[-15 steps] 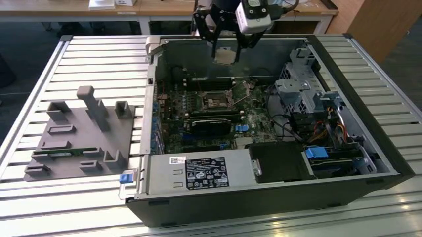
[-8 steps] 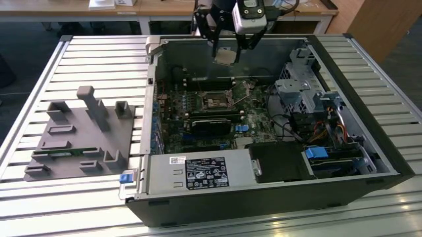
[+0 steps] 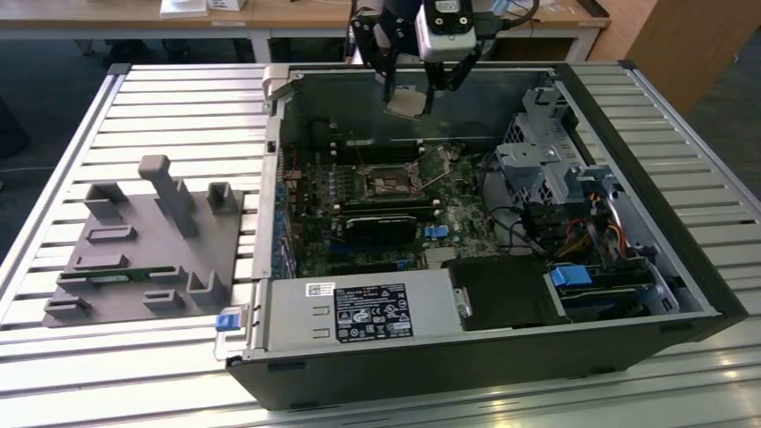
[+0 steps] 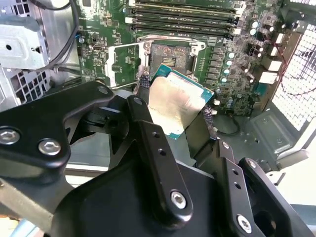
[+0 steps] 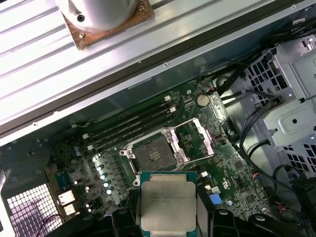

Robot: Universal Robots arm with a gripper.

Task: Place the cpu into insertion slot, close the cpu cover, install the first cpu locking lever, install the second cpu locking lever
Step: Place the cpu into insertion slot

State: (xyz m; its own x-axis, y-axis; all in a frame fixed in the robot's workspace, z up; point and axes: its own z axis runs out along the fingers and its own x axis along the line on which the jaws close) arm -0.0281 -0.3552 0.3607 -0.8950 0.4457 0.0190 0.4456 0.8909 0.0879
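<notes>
My gripper point(image 3: 408, 98) hangs over the far part of the open computer case, shut on the cpu point(image 3: 405, 103), a flat silver-grey square chip. In both wrist views the cpu point(image 4: 175, 104) point(image 5: 167, 205) sits flat between the two black fingers point(image 4: 143, 111), well above the motherboard. The insertion slot point(image 3: 390, 184) point(image 4: 170, 57) point(image 5: 153, 155) lies open with nothing in it, in the middle of the green board. The cpu cover point(image 4: 123, 64) point(image 5: 195, 140), a shiny metal frame, is flipped open beside the slot.
The case walls point(image 3: 274, 178) surround the board. A black module point(image 3: 380, 223), a power supply point(image 3: 356, 312) and a drive cage with cables point(image 3: 541, 165) crowd the case. A grey fixture block point(image 3: 143, 241) stands on the slatted table. A metal cylinder on a copper base point(image 5: 103, 15) rests outside.
</notes>
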